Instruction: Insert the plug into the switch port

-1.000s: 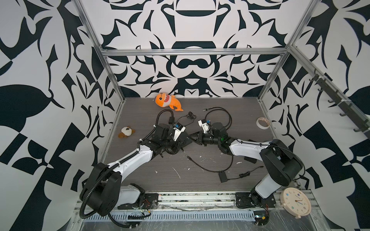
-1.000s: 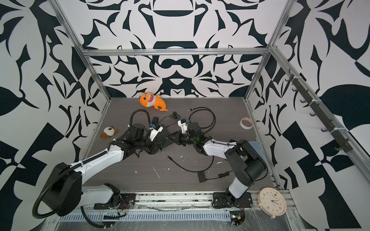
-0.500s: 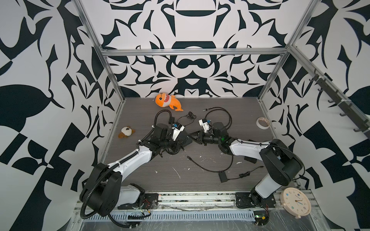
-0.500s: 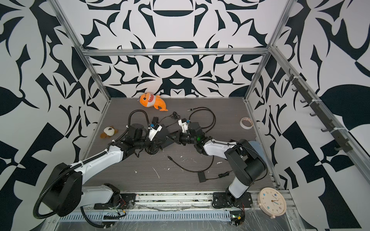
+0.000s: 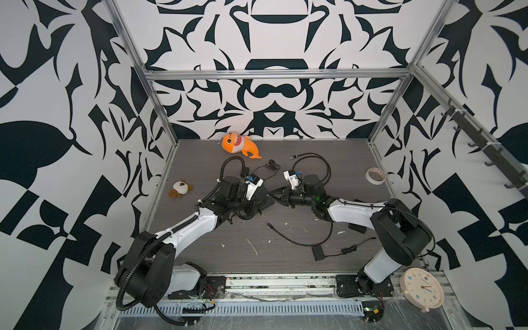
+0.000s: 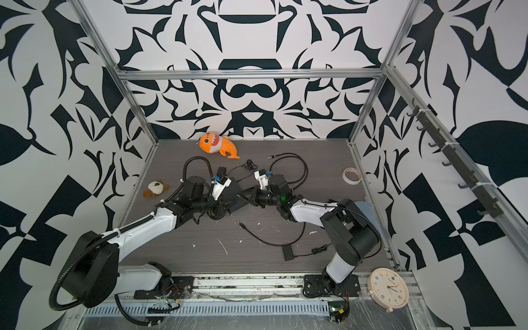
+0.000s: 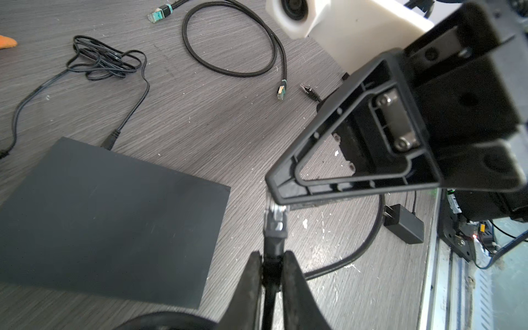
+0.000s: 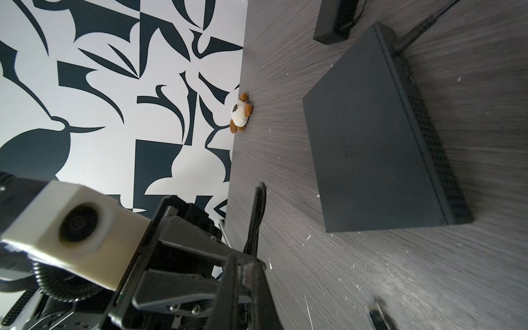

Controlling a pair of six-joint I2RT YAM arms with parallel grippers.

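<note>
Only the left wrist view shows the left gripper (image 7: 271, 258) clenched on the plug (image 7: 275, 224) beside the switch (image 7: 108, 205); the right gripper (image 7: 276, 197) is closed.

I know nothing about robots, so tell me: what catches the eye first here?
Bold black-and-white walls surround everything. Mid-table, the left arm and right arm meet beside a flat black box, the left gripper pinching a cable. An orange toy shark lies by the back wall.
</note>
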